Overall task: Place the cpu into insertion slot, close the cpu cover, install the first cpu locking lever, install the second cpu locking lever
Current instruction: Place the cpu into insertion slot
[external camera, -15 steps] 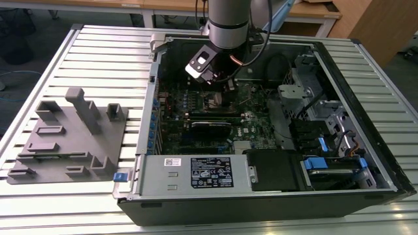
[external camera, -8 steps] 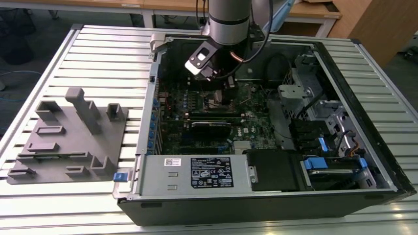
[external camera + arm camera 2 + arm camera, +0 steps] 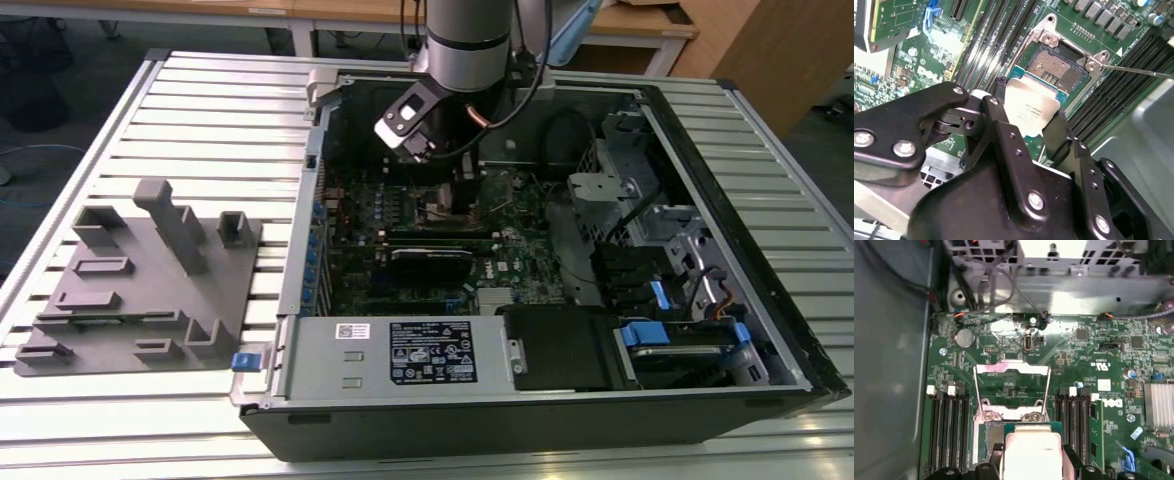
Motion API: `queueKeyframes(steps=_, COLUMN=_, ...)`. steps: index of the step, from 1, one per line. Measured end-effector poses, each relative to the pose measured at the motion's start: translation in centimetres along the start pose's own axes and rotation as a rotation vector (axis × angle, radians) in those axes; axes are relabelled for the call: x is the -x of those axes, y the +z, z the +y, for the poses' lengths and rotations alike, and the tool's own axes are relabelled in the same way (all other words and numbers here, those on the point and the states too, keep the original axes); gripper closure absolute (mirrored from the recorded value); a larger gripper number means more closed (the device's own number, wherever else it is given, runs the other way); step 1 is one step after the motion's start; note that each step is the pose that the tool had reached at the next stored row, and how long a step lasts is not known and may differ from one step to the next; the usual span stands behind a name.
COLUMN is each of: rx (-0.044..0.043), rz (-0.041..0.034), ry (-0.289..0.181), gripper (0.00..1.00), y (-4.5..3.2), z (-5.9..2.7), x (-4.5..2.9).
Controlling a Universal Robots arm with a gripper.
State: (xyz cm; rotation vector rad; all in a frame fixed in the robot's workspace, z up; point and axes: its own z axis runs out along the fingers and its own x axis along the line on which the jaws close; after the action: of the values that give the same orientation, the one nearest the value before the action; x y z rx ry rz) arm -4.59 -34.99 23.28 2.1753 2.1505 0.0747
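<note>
Step in hand: first, placing cpu. Claw clenched on chip's edges, holding it just above slot, not yet seated. Cover flipped open: thin silvery frame, big square opening. Chip flat, dull metal top. Slot dark, fine-grained contact field, metal rim. Judgement: seating calls for square alignment, level gentle descent.

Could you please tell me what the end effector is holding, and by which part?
The end effector grips the cpu by two opposite side edges, near the insertion slot.
</note>
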Motion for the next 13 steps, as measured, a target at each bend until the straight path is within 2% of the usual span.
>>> queueKeyframes(steps=1, rx=-0.0007, rz=0.0019, ry=0.027, gripper=0.46, y=0.0, z=0.0, x=0.0)
queueKeyframes(steps=2, rx=-0.0017, rz=0.002, ry=0.028, gripper=0.46, y=0.01, z=0.0, x=0.0)
queueKeyframes(steps=3, rx=-0.0116, rz=0.0019, ry=0.028, gripper=0.46, y=0.03, z=0.02, x=0.0)
queueKeyframes(steps=8, rx=-0.1001, rz=-0.0005, ry=0.026, gripper=0.46, y=0.14, z=0.16, x=-0.01)
queueKeyframes(steps=9, rx=-0.1041, rz=-0.0007, ry=0.026, gripper=0.46, y=0.13, z=0.16, x=0.0)
queueKeyframes(steps=13, rx=-0.1044, rz=-0.0007, ry=0.026, gripper=0.46, y=0.13, z=0.16, x=-0.01)
